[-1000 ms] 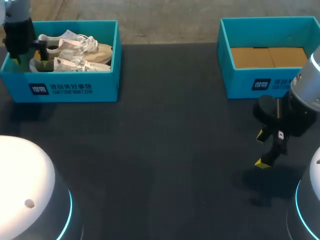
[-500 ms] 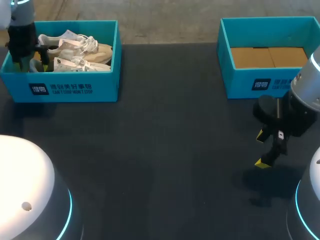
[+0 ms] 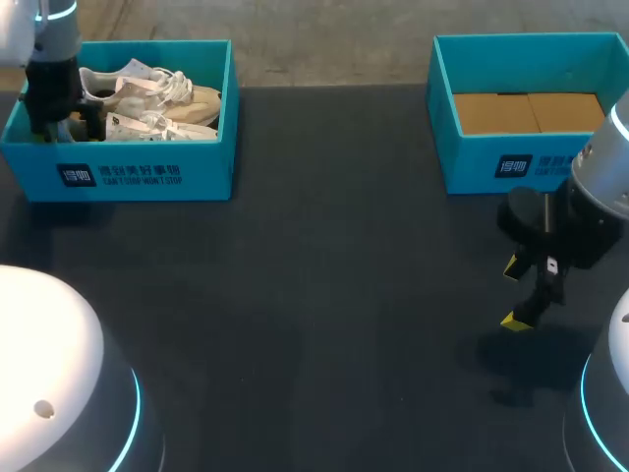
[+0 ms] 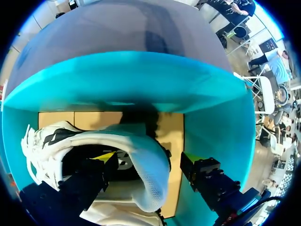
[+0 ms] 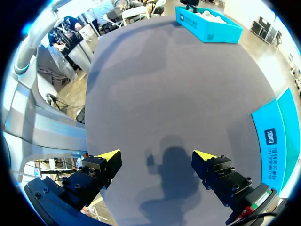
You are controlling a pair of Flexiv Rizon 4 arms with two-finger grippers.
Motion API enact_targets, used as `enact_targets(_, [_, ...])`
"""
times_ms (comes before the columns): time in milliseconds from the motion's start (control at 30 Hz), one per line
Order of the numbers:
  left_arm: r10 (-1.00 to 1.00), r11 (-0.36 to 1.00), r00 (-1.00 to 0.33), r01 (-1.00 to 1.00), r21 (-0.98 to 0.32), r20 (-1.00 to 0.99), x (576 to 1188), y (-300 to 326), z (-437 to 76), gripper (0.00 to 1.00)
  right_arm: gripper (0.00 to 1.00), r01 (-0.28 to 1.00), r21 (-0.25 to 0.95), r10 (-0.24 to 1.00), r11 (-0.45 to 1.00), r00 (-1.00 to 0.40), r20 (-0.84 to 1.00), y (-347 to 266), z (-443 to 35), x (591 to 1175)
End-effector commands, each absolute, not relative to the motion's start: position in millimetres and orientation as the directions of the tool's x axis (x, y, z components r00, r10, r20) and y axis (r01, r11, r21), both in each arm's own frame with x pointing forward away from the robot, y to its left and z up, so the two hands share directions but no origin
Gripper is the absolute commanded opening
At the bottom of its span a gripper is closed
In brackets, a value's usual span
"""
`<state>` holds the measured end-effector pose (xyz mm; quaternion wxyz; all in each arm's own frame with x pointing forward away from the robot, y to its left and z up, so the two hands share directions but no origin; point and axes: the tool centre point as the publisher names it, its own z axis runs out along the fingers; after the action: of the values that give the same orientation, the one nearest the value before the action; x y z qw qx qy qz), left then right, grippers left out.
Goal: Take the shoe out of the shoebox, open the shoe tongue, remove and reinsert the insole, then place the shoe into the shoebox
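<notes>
Heel of the shoe [image 4: 143,146] between tips of the wide-open left claw [image 4: 149,159], in the shoebox [image 4: 141,80]; right claw [image 5: 156,155] open, empty

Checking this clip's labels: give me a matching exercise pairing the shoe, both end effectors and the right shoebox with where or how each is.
1. left end effector
2. right end effector
3. shoe
4. right shoebox

A. open, over the bare table
B. no shoe inside
C. white, lying in the left shoebox
D. open, straddling the heel

Pairs: 1-D, 2-A, 3-C, 4-B.
</notes>
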<state>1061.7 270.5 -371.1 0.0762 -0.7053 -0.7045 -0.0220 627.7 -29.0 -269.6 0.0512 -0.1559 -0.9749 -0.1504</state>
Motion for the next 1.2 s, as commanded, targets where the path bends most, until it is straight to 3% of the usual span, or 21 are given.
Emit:
enact_targets(33, [0.990,0.007,0.005,0.996,-0.086,0.140,1067,271,-376,0.86,1.00,0.320,0.277,0.290,0.906,-0.946,0.144,-29,-270,626])
enact_targets(267, [0.989,0.007,0.007,0.996,-0.093,0.150,1066,273,-384,0.85,1.00,0.320,0.277,0.290,0.906,-0.946,0.144,-29,-270,626])
enact_targets(567, [0.988,0.021,-0.004,0.994,-0.108,0.156,1067,274,-392,0.71,1.00,0.320,0.277,0.290,0.906,-0.946,0.144,-29,-270,626])
enact_targets(800, [0.986,0.018,0.001,0.993,-0.113,0.166,1069,272,-396,0.69,1.00,0.320,0.277,0.290,0.906,-0.946,0.144,-29,-270,626])
enact_targets(833, [0.986,0.015,0.004,0.993,-0.113,0.169,1069,271,-396,0.59,1.00,0.320,0.277,0.290,0.906,-0.946,0.144,-29,-270,626])
enact_targets(1000, [0.984,0.005,0.015,0.994,-0.112,0.179,1068,270,-397,0.39,1.00,0.320,0.277,0.290,0.906,-0.946,0.144,-29,-270,626])
enact_targets(1067, [0.983,0.001,0.020,0.994,-0.111,0.182,1067,270,-398,0.15,1.00,0.320,0.277,0.290,0.906,-0.946,0.144,-29,-270,626])
enact_targets(1200, [0.982,-0.005,0.025,0.994,-0.112,0.186,1066,270,-400,0.00,1.00,0.320,0.277,0.290,0.906,-0.946,0.144,-29,-270,626])
